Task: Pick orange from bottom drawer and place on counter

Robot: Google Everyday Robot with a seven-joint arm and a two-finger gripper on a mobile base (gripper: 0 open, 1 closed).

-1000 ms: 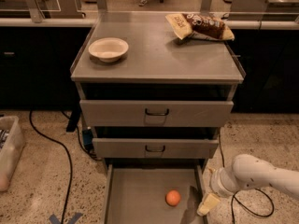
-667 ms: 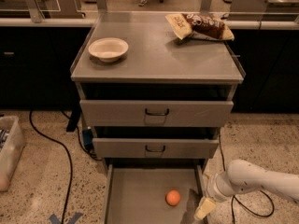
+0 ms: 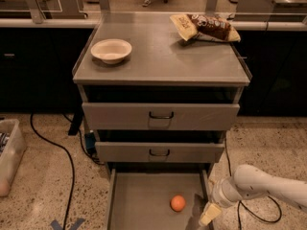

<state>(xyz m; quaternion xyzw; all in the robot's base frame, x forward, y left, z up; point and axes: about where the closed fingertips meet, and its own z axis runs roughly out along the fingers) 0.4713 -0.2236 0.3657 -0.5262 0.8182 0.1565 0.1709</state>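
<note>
The orange [image 3: 178, 203] lies on the flat grey floor of the bottom drawer [image 3: 139, 200], which is pulled out, right of its middle. My gripper [image 3: 209, 214] hangs at the end of the white arm [image 3: 259, 185] that comes in from the lower right. It is over the drawer's right side wall, a short way right of the orange and apart from it. The counter [image 3: 163, 51] is the grey metal top of the cabinet, above the two upper drawers.
A white bowl [image 3: 111, 50] stands on the counter's left side and a chip bag [image 3: 204, 28] lies at its back right. Black cables [image 3: 57, 150] run over the floor at the left, beside a pale bin [image 3: 9, 155]. The two upper drawers stand slightly ajar.
My arm and gripper have shifted slightly left and down toward the drawer's right edge. The orange has not moved.
</note>
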